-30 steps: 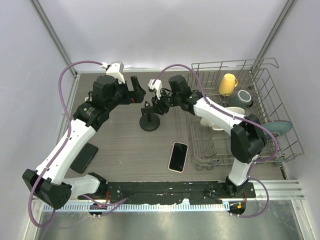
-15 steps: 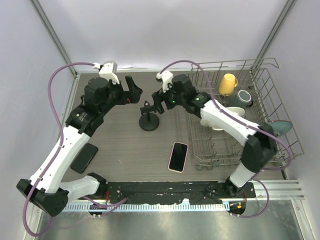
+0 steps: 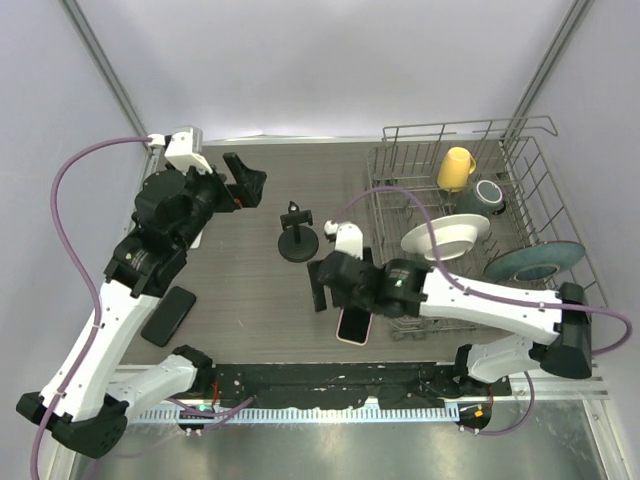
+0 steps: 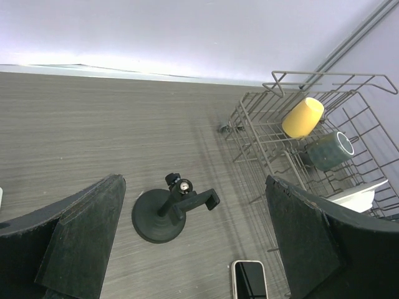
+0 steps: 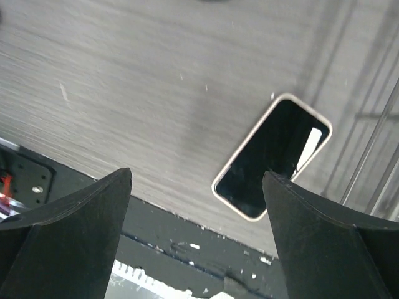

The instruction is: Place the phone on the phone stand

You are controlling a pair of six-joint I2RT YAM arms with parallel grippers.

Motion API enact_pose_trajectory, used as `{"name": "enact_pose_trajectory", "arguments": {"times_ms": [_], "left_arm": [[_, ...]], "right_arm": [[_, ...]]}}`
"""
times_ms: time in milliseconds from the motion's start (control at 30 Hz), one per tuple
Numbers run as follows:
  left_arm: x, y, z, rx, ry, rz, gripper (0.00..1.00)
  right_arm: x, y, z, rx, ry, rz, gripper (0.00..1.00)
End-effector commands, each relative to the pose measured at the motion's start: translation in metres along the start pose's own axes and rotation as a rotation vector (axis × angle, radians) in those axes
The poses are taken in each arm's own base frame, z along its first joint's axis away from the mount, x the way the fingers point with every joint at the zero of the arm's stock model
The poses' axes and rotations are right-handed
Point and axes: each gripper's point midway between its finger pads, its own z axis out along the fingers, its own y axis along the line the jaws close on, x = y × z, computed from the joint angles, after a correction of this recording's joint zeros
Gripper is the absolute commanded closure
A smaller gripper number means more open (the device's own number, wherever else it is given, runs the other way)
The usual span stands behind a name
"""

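The pale-edged phone lies flat, screen up, on the grey wood-grain table near its front edge, just beside the near corner of the wire dish rack. The right gripper hangs low beside the phone, its jaws spread wide and holding nothing. From the right wrist camera, the phone sits diagonally on the tabletop beneath the gap between the fingers, closer to the finger on that view's right. The black phone stand stands upright at mid-table, well apart from the phone and farther from the arm bases. The left gripper is held up over the table's far left, likewise wide open and empty. Its wrist camera looks down on the phone stand framed between its two fingers, with the phone's top end at the bottom edge. The rack carries a yellow cup, a grey-green mug, a white dish and a blue-grey plate. A second, dark phone lies beside the left arm.
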Motion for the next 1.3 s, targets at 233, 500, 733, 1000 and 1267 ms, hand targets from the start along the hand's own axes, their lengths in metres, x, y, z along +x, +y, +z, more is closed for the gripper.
{"name": "enact_pose_trajectory", "arguments": {"times_ms": [233, 500, 733, 1000, 1267], "left_arm": [[-0.008, 0.002, 0.005, -0.014, -0.045, 0.012, 0.0], [-0.002, 0.002, 0.01, -0.013, -0.025, 0.015, 0.0], [0.0, 0.002, 0.012, -0.012, -0.02, 0.014, 0.0], [0.002, 0.002, 0.014, -0.011, -0.013, 0.012, 0.0], [0.004, 0.001, 0.016, -0.011, -0.005, 0.015, 0.0]], "right_arm": [[0.06, -0.049, 0.049, 0.495, -0.075, 0.099, 0.86], [0.102, -0.093, 0.065, 0.794, 0.089, -0.23, 1.0], [0.118, -0.111, 0.061, 0.827, 0.106, -0.224, 1.0], [0.129, -0.123, 0.068, 0.832, 0.128, -0.214, 1.0], [0.129, -0.107, 0.089, 0.684, 0.151, -0.228, 1.0]]}}
